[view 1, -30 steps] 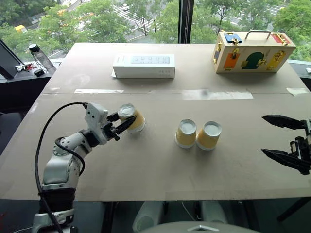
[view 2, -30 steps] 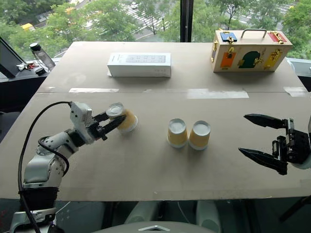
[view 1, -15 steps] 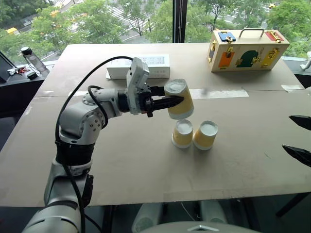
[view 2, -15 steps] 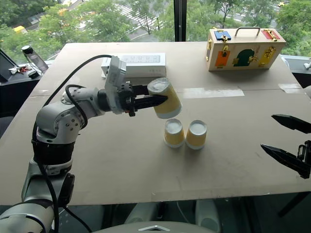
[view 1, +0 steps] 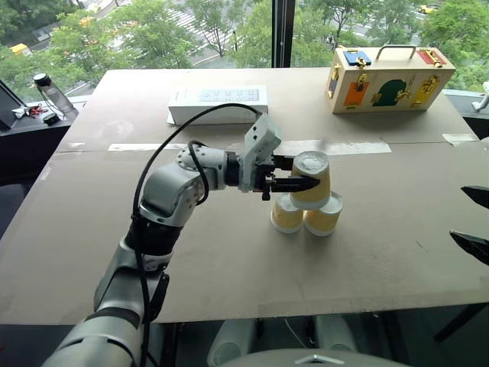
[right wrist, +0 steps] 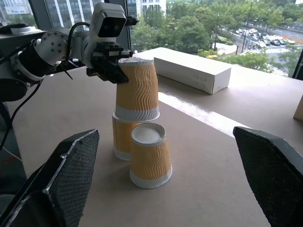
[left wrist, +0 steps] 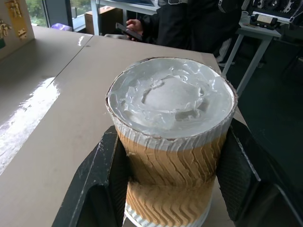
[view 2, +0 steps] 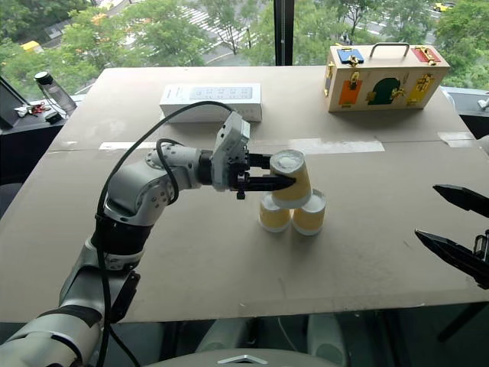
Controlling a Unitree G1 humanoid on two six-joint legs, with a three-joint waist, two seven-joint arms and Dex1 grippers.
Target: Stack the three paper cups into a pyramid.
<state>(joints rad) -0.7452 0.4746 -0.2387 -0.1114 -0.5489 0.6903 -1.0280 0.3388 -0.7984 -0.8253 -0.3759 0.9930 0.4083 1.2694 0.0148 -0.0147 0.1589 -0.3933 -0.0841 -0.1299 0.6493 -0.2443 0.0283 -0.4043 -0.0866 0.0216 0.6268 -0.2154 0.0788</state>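
Left gripper (view 1: 299,173) clamps inverted top cup (view 1: 312,180) over two base cups (view 1: 305,215). Right gripper (view 1: 475,221) wide apart, holding nothing.

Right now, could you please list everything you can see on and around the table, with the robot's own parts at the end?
Paper cups: three, yellow-orange with white bases up; two side by side mid-table, third cup held above them.
White box: one, far side of the table, left of centre.
Wooden box: one, coloured latches, far right corner.
Table: one, brown, taped seam across it.
Bottle: one, clear with dark cap, on the side ledge at far left.
Person: one, dark clothing, holding a phone, beyond the table's end.
Left gripper: black, shut on the third cup.
Right gripper: black, open, at the table's right edge.
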